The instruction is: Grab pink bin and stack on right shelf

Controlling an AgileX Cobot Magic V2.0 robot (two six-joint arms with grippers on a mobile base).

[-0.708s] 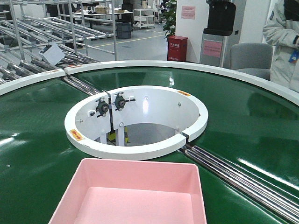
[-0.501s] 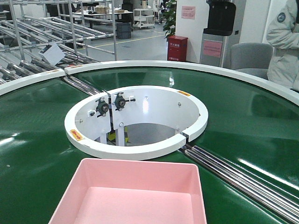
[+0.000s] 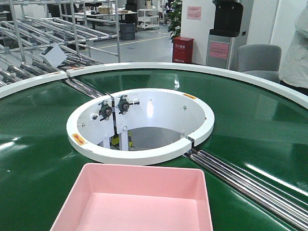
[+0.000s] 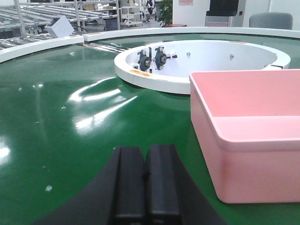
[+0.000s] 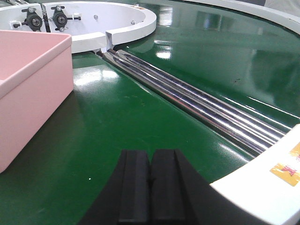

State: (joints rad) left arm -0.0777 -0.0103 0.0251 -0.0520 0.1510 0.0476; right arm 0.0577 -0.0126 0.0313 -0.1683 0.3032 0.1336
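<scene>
The pink bin (image 3: 137, 199) sits empty on the green conveyor belt (image 3: 38, 159) at the near edge of the front view. It also shows at the right of the left wrist view (image 4: 251, 133) and at the left of the right wrist view (image 5: 28, 89). My left gripper (image 4: 145, 152) is shut and empty, low over the belt, left of the bin and apart from it. My right gripper (image 5: 151, 154) is shut and empty, low over the belt, right of the bin and apart from it. The right shelf is out of view.
A white ring (image 3: 139, 151) surrounds the round opening behind the bin. Steel rollers (image 3: 240, 180) cross the belt at right, also in the right wrist view (image 5: 197, 105). A white outer rim (image 5: 267, 183) lies near my right gripper. A person (image 3: 296, 53) stands at far right.
The person at the far right has moved further right, mostly out of frame. The bin and the belt look unchanged.
</scene>
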